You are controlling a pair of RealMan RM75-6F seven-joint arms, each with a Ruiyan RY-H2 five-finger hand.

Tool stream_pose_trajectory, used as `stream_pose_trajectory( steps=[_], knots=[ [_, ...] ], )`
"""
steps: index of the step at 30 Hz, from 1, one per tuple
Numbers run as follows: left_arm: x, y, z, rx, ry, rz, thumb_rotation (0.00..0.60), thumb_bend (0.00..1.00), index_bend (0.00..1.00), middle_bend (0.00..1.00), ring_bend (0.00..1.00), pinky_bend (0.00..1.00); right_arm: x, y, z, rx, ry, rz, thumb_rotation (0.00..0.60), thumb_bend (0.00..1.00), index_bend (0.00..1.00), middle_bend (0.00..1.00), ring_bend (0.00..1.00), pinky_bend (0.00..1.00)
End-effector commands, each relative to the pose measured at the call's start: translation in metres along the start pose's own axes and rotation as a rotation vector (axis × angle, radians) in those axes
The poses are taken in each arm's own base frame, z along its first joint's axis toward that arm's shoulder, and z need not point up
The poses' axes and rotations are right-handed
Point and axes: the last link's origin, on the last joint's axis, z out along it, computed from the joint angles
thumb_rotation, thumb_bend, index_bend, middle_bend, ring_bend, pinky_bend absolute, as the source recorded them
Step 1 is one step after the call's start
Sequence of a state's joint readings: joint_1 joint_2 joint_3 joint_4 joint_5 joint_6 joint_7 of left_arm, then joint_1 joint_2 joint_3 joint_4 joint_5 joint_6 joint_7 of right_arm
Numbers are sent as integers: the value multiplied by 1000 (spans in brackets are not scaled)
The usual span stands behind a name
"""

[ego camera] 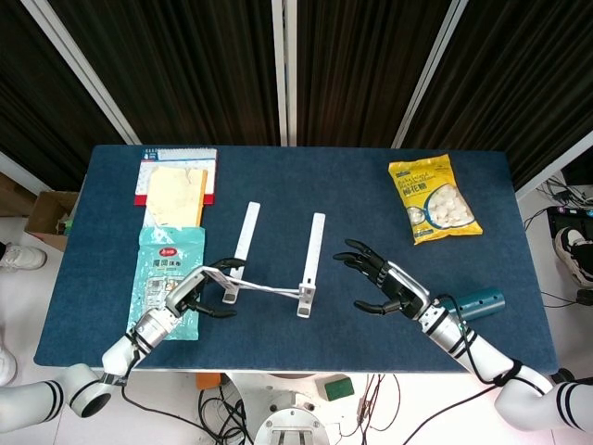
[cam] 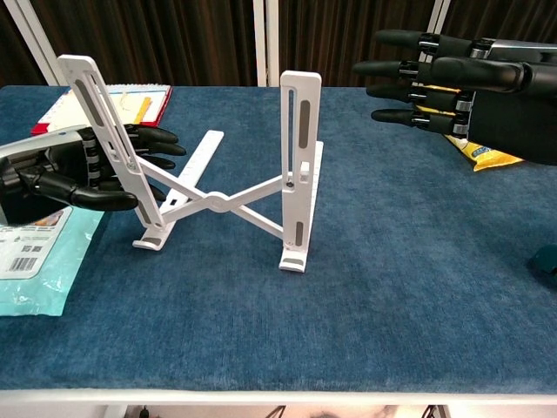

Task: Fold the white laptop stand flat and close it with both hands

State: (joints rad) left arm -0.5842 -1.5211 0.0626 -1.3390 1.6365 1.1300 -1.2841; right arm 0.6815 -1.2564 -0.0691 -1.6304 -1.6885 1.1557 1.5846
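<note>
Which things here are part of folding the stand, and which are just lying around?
Job: white laptop stand, left hand, right hand.
Lying about: yellow snack bag, teal packet, notebook, teal cylinder.

white laptop stand | unfolded, uprights raised | mid-table

Bright, even light — soft, faint shadows.

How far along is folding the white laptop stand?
Barely started. Done: the left hand has its fingers around the left upright of the white laptop stand. In hand: the right hand is open, apart from the right upright. Left: the stand is unfolded, uprights raised, so flattening and closing it remain.
</note>
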Motion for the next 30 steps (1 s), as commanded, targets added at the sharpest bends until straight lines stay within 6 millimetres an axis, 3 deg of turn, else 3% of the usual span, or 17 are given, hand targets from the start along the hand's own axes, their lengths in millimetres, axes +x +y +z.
stream_pose_trajectory(
  steps=[1,7,11,18,24,30],
  knots=[
    [-2,1,-1,-1,-7,-18,600,32,207,162,118,308,0,1,0,-3,-2,-1,600,189,0,169,25,75],
    [-8,6,-8,-10,-44,-35,600,31,207,162,118,313,3,4,-1,-50,-23,-86,600,188,0,168,25,75],
    [-7,6,-11,3,-60,13,600,31,207,162,118,311,5,8,6,-127,-34,-290,600,188,0,164,25,74],
    [18,27,-26,-87,81,224,600,32,206,147,111,229,-18,12,37,-146,-76,-548,600,180,0,135,25,72],
    [36,45,-56,-95,208,501,600,32,206,146,111,225,-41,19,64,-143,-89,-584,600,176,0,128,25,72],
    [46,52,-81,-63,315,601,600,31,206,146,111,221,-61,22,87,-102,-74,-560,600,176,0,128,26,72]
  ],
)
